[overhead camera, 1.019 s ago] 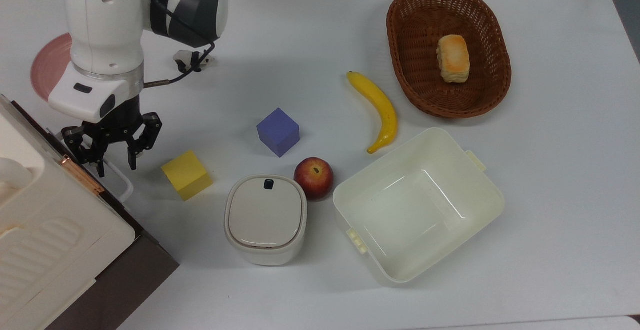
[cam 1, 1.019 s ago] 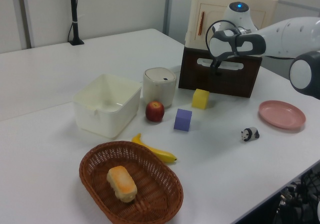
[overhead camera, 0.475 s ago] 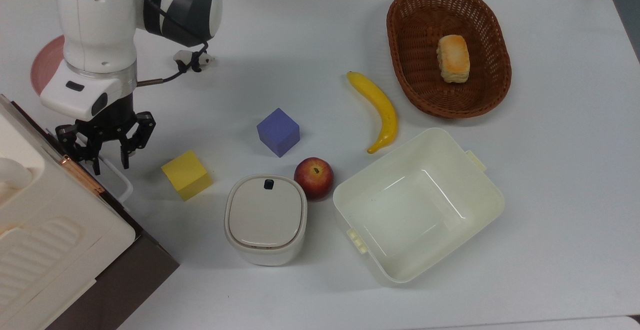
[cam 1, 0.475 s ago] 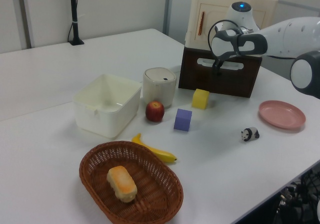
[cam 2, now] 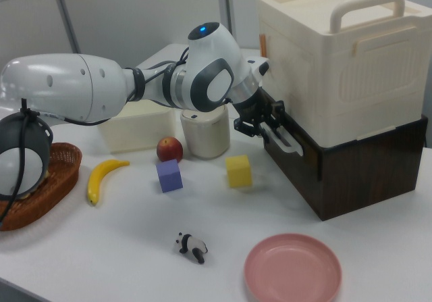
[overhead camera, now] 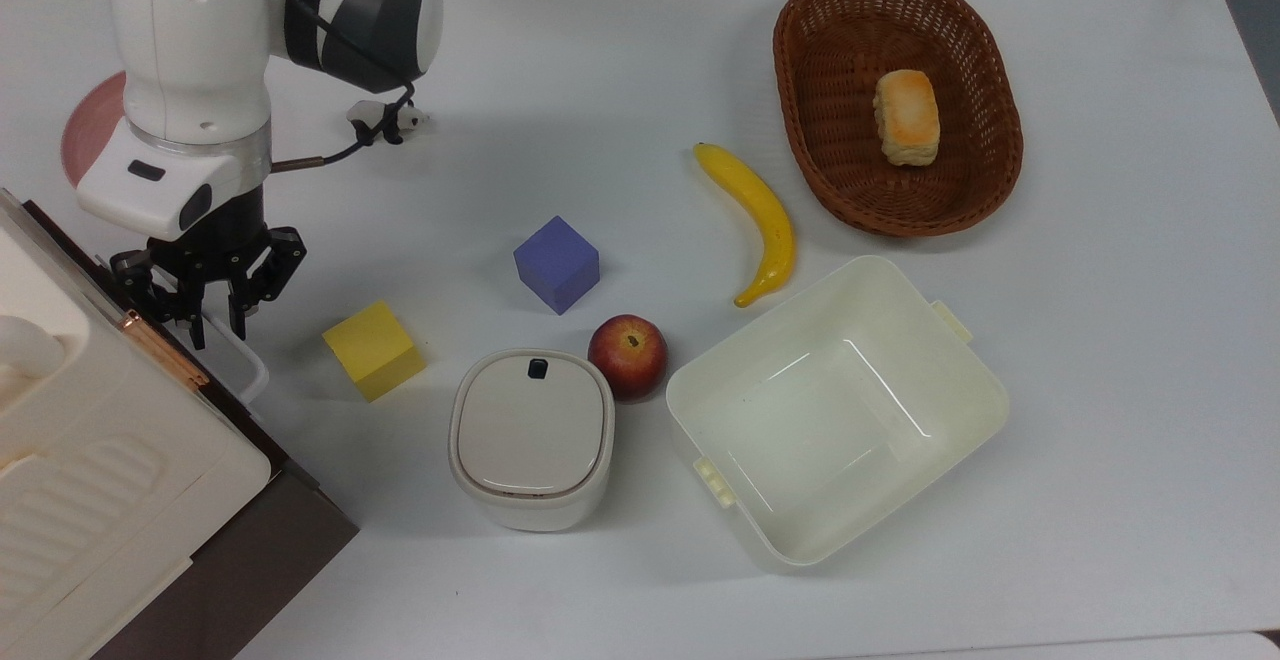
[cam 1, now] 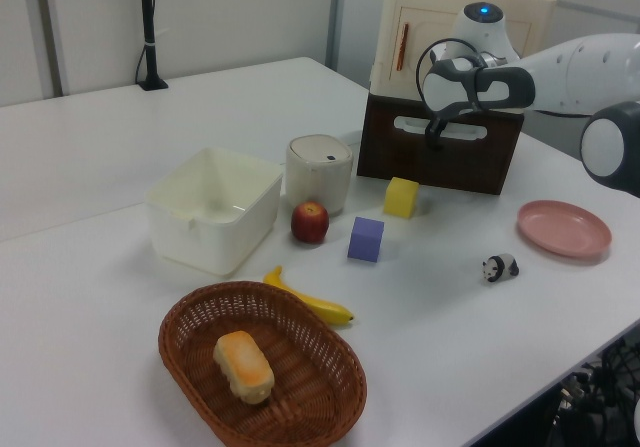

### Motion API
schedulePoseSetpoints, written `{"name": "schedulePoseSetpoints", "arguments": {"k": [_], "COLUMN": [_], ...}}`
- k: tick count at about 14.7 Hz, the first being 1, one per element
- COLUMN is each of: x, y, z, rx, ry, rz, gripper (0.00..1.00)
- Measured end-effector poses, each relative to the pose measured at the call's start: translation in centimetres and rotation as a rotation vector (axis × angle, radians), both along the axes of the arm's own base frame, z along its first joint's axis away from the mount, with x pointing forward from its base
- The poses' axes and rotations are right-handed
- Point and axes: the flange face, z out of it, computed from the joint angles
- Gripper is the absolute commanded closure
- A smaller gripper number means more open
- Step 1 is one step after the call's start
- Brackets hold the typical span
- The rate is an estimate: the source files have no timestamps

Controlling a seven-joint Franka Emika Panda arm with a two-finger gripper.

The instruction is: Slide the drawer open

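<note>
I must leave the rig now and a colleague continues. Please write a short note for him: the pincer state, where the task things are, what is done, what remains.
Pincer: open, fingers on either side of the white handle of the drawer, not clamped on it.
Drawer: dark brown front under the cream box; front looks flush, so closed.
Nearby: yellow cube on the table in front of the drawer.
Done: approach to the handle.
Left: shut on the handle, then pull the drawer out.
</note>
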Motion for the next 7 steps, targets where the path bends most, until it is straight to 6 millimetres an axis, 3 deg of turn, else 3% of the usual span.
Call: {"name": "schedulePoseSetpoints", "arguments": {"k": [3, 7], "x": [0.02, 0.12], "y": [-0.02, 0.03], "z": [0.05, -0.36], "rx": [0.000, -0.003], "ry": [-0.001, 0.006], "rz": [0.000, 0.011], "gripper": [0.83, 0.84]}}
